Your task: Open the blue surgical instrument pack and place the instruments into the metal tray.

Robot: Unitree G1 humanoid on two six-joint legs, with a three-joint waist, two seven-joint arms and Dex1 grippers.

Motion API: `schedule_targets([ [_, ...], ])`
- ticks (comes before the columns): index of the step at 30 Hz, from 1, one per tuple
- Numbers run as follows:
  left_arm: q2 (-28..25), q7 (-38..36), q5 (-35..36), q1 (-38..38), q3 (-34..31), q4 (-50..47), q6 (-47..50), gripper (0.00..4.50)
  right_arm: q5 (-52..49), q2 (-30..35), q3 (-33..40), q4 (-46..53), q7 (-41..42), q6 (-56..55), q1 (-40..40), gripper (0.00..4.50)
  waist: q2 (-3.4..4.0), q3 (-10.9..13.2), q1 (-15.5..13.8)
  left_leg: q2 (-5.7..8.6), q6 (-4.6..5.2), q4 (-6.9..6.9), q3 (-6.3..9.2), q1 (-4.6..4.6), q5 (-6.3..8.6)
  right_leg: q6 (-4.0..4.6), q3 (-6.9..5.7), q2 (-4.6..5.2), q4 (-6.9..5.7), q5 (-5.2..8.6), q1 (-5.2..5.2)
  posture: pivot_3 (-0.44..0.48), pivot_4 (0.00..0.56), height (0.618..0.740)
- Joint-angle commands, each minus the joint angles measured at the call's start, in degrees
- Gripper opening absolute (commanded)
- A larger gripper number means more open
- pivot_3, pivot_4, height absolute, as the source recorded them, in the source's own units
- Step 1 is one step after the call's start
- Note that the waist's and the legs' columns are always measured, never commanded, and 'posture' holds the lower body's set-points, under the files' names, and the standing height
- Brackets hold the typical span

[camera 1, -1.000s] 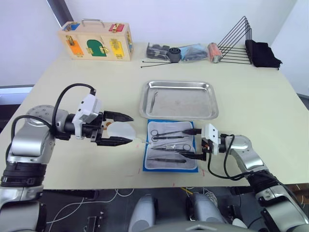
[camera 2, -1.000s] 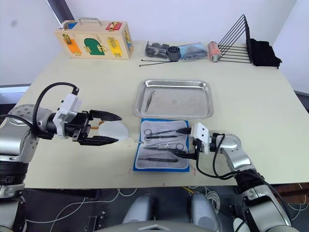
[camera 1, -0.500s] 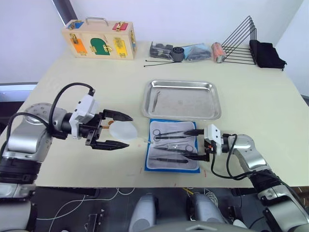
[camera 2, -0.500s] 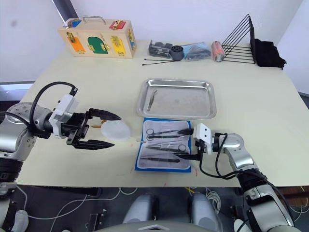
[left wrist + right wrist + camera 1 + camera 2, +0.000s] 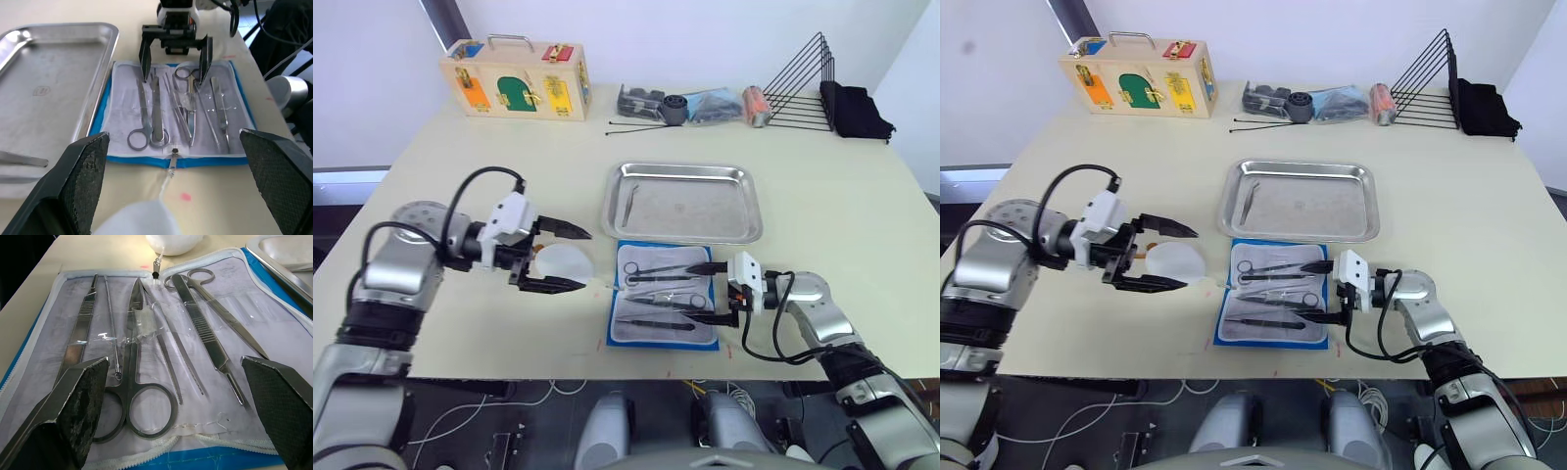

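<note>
Right gripper (image 5: 710, 292) (fingers spread) straddles the pack's (image 5: 663, 306) edge; left gripper (image 5: 570, 258) gapes.

The metal tray (image 5: 682, 202) sits mid-table with one instrument (image 5: 625, 204) inside at its nine o'clock edge. The opened blue surgical instrument pack (image 5: 663, 308) lies just beside the tray at six o'clock, the instruments (image 5: 658, 291) on it. A white pad (image 5: 564, 262) lies at the pack's nine o'clock.
</note>
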State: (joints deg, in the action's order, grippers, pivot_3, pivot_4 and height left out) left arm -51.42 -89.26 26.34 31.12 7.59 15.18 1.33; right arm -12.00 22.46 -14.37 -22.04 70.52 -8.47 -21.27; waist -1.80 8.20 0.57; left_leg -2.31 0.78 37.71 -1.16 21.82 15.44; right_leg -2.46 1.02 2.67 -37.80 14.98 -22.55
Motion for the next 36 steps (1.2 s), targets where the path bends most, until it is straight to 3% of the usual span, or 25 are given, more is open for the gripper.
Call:
schedule_targets([
  [1,3.21,1.5,-3.88,2.89,-0.46,2.84,-4.17,4.48,3.28,1.09,-1.24,-5.33,-0.65,1.0,1.81,4.5,-0.01,-0.01,0.05,0.0,0.0,0.0,0.0,0.0,0.0,0.0,0.0,-0.01,0.01,0.0,0.0,0.0,0.15,0.74],
  [4,5.47,0.84,-5.14,3.66,-0.13,4.29,-3.67,4.48,3.27,1.03,-1.21,-5.62,-0.9,0.84,1.57,4.5,0.0,0.0,0.12,0.0,0.0,0.0,0.0,-0.01,0.0,0.0,0.02,-0.01,0.0,0.0,0.01,0.0,0.15,0.74],
  [9,9.44,2.04,-10.26,5.72,2.02,8.05,-6.02,2.5,3.45,0.94,-1.33,-5.54,-1.32,0.71,1.88,4.5,-0.02,-0.02,0.12,0.0,0.0,0.01,0.0,-0.02,0.0,-0.01,0.02,-0.01,-0.03,-0.01,0.01,0.0,0.15,0.74],
  [20,18.35,5.86,-18.53,10.33,5.26,19.46,-11.15,2.5,3.85,0.75,-1.66,-6.02,-1.87,0.28,1.81,4.5,-0.05,-0.04,0.21,0.01,0.01,0.05,0.04,-0.02,0.0,-0.01,0.02,-0.03,-0.06,-0.01,0.04,0.0,0.15,0.74],
  [36,22.69,7.0,-25.06,13.4,7.56,29.27,-15.82,2.5,4.15,0.48,-1.96,-5.59,-3.12,0.22,2.48,4.5,-0.06,-0.08,0.2,0.02,0.01,0.06,0.05,-0.06,0.0,-0.01,0.01,-0.02,-0.07,-0.02,0.09,0.0,0.15,0.74],
])
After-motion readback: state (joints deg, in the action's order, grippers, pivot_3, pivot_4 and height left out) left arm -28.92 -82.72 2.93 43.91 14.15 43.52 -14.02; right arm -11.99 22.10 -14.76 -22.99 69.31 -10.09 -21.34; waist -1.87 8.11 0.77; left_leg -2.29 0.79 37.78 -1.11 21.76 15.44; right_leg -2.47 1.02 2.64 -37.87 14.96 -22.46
